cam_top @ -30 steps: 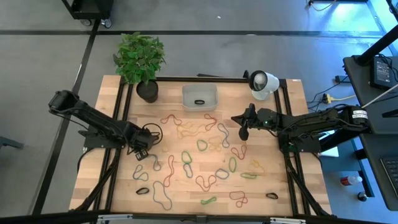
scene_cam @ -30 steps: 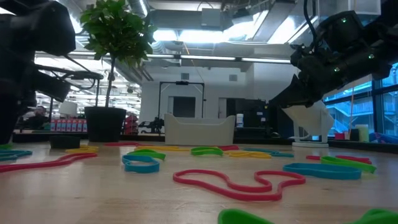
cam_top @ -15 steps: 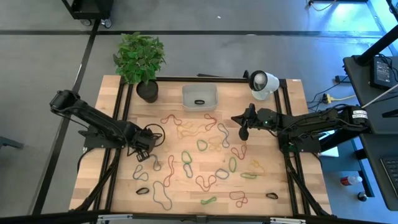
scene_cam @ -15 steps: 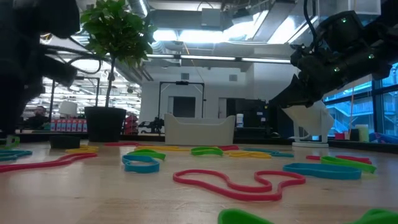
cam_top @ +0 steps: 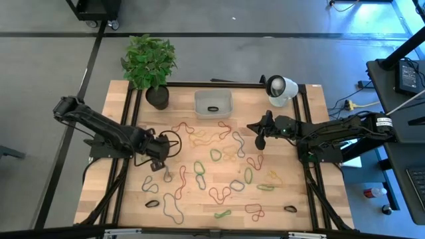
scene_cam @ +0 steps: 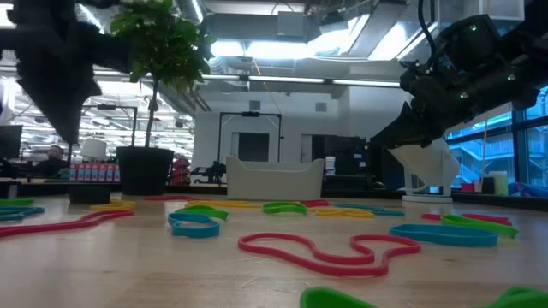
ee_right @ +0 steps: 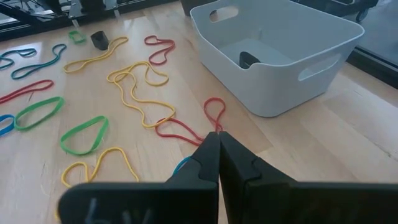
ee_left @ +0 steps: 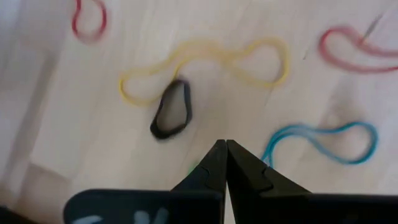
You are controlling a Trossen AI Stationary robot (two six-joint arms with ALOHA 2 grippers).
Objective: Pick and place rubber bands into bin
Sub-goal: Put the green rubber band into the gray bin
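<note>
Many rubber bands (cam_top: 206, 166) in red, green, yellow and black lie loose across the wooden table. The bin (cam_top: 212, 103) stands at the far middle with one black band (ee_right: 249, 59) on its floor. My left gripper (cam_top: 159, 153) hangs shut above the table's left part, over a black band (ee_left: 171, 117) and a yellow one (ee_left: 205, 62). My right gripper (cam_top: 260, 141) hovers shut to the right of the bin (ee_right: 280, 50), above a red band (ee_right: 186, 127). My left gripper's fingers point down and are shut tip to tip. A sliver of green (ee_left: 193, 167) shows beside one finger. Whether that is a band pinched in the fingers or one lying on the table, I cannot tell.
A potted plant (cam_top: 151, 70) stands at the far left corner and a white round camera (cam_top: 280, 88) at the far right. Black frame rails (cam_top: 126, 133) run along both sides of the table. More bands (scene_cam: 317, 252) lie along the near edge.
My left gripper has risen off the table and moved a little toward the right, its fingers closing. The right arm has kept still.
</note>
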